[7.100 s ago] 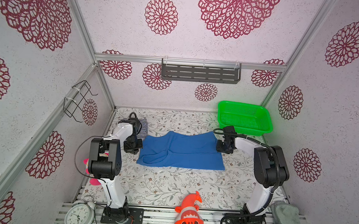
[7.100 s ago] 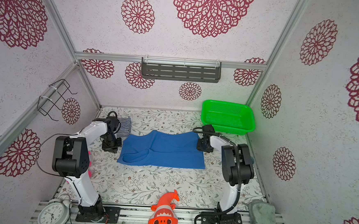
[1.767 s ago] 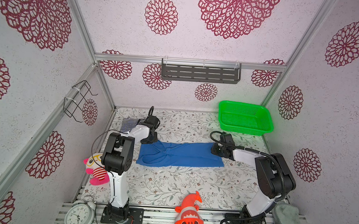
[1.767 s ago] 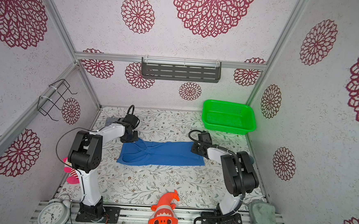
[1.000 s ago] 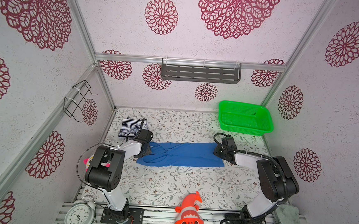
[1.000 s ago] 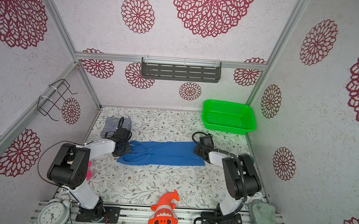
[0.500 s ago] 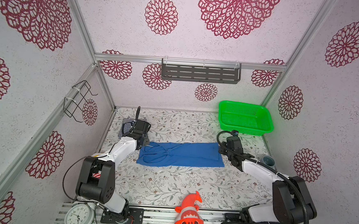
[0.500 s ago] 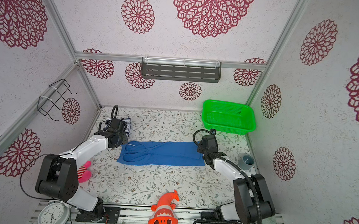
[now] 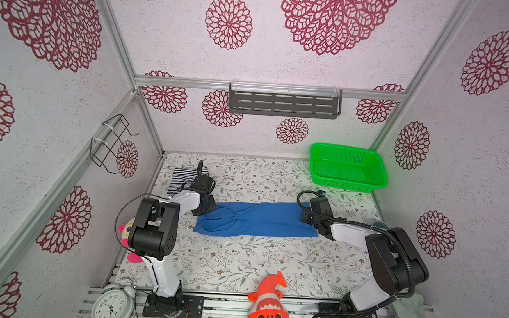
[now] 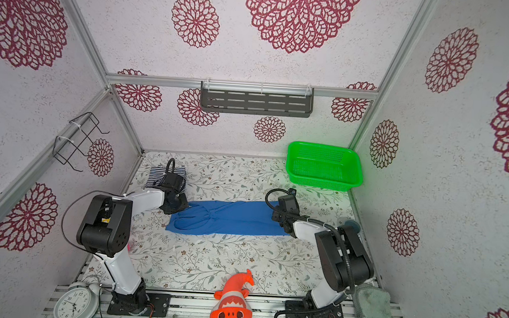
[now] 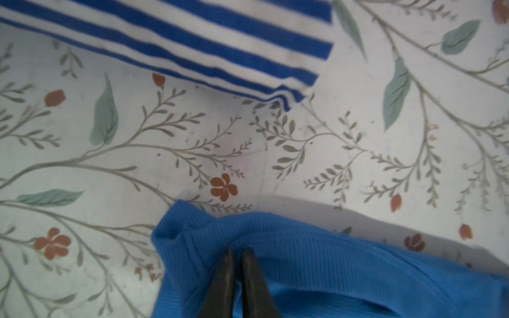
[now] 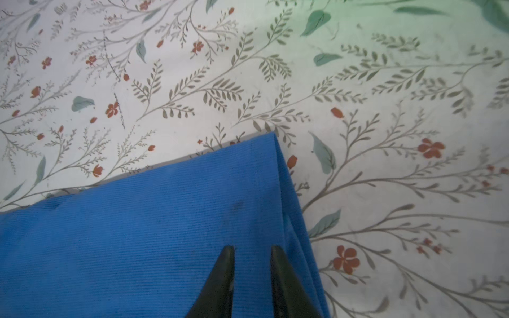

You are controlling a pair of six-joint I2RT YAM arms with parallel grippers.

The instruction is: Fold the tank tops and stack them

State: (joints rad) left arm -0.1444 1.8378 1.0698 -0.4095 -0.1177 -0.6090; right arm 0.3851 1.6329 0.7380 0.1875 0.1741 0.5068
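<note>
The plain blue tank top (image 9: 258, 219) (image 10: 228, 217) lies as a long folded band across the middle of the floral table. My left gripper (image 9: 205, 205) (image 11: 238, 252) is shut on its far left corner, and the blue cloth (image 11: 330, 261) bunches around the closed fingers. At the band's right end, my right gripper (image 9: 305, 219) (image 12: 252, 249) rests on the blue cloth (image 12: 137, 234). Its jaws stand a small gap apart, with flat cloth showing between them. The striped tank top (image 9: 182, 178) (image 11: 192, 41) lies folded at the back left, just behind my left gripper.
A green basket (image 9: 348, 186) stands at the back right. An orange fish plush (image 9: 265, 302), an alarm clock (image 9: 111, 307) and a grey-green towel (image 10: 371, 306) sit along the front rail. A pink plush (image 9: 126, 233) lies behind my left arm.
My left jaws have shut on the blue top's far left corner. My right jaws have narrowed over its right end. Both arms' elbows have just swung toward the back.
</note>
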